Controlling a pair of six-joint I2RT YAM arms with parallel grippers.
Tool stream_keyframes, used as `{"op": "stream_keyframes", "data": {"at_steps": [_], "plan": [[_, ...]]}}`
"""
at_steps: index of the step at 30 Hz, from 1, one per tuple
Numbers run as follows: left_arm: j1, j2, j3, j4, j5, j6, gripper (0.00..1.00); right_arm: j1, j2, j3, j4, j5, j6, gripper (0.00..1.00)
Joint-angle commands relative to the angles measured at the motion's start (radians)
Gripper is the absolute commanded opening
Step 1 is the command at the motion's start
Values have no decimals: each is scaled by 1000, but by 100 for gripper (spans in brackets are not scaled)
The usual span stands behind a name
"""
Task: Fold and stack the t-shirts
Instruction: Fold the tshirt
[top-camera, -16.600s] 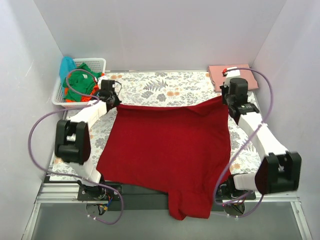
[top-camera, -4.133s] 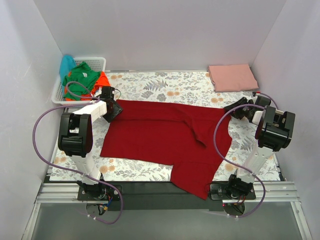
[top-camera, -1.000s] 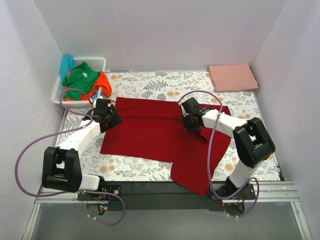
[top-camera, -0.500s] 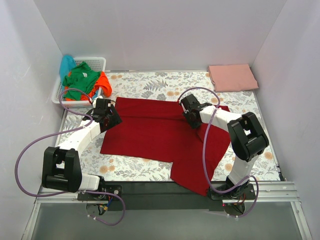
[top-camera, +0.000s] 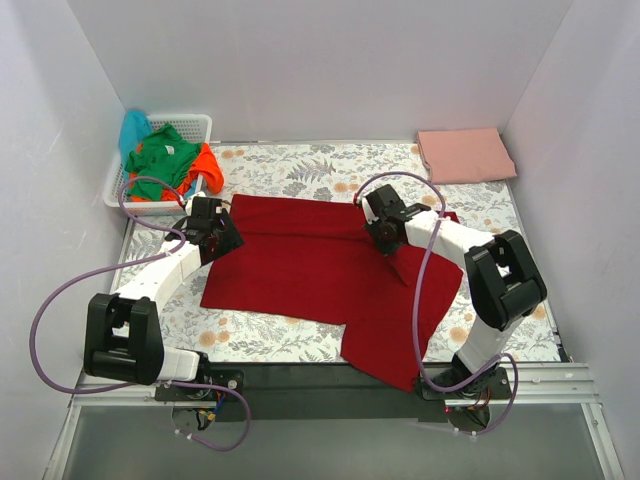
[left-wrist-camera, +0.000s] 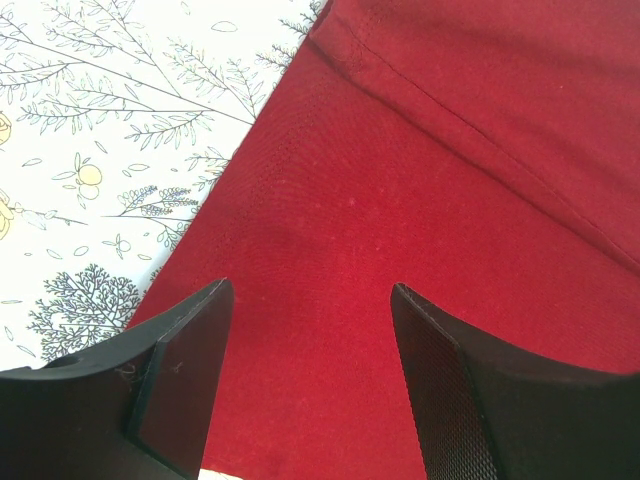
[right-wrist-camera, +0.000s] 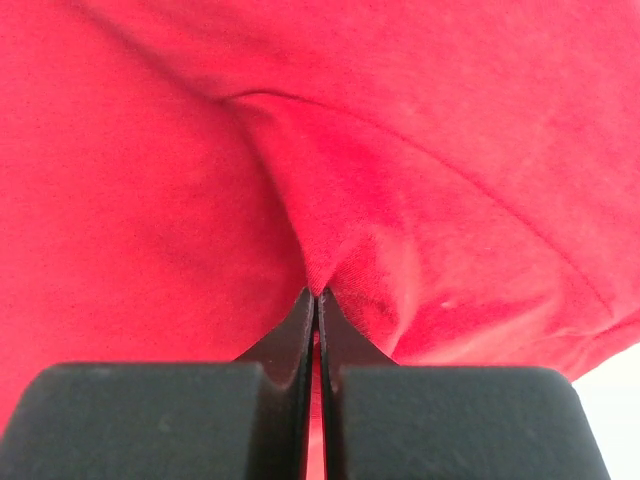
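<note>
A dark red t-shirt (top-camera: 320, 275) lies spread on the flowered table, its top part folded over and its lower part hanging off the near edge. My left gripper (top-camera: 222, 238) hovers open over the shirt's left edge; in the left wrist view its fingers (left-wrist-camera: 180, 370) straddle red cloth (left-wrist-camera: 400, 200) without touching. My right gripper (top-camera: 385, 240) is shut on a pinched fold of the dark red t-shirt (right-wrist-camera: 330, 200) near its middle right. A folded salmon pink t-shirt (top-camera: 465, 155) rests at the back right. Green (top-camera: 165, 160), orange (top-camera: 207, 165) and turquoise (top-camera: 133, 130) t-shirts fill the basket.
A white lattice basket (top-camera: 195, 125) stands at the back left corner. White walls enclose the table on three sides. The flowered tablecloth (top-camera: 320, 170) shows bare behind the red shirt and along the left side (left-wrist-camera: 100, 150).
The right gripper has moved down and across and closed on a fold of the red shirt. The left arm has moved and its gripper has opened.
</note>
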Motion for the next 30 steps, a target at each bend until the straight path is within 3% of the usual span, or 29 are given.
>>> {"op": "stream_keyframes", "data": {"at_steps": [1, 13, 14, 15, 18, 21, 27, 30], "plan": [[-5, -10, 16, 9, -16, 9, 64, -2, -71, 22, -35, -134, 23, 1], [-3, 12, 17, 6, 4, 17, 63, -27, -7, 89, -149, -459, 87, 1], [-3, 13, 16, 8, 4, 17, 63, -31, -4, 98, -155, -462, 96, 6], [-3, 16, 16, 5, 7, 17, 63, -33, -2, 102, -154, -456, 96, 18], [-3, 19, 16, 5, 11, 20, 63, -41, -30, 92, -150, -407, 130, 36], [-3, 19, 17, 5, 14, 18, 63, -67, -80, 63, -149, -343, 164, 45], [-5, 18, 19, 3, 22, 18, 63, -238, -229, -78, -129, -315, 265, 46], [-3, 16, 20, 3, 24, 17, 63, -370, -312, -202, -80, -417, 332, 47]]}}
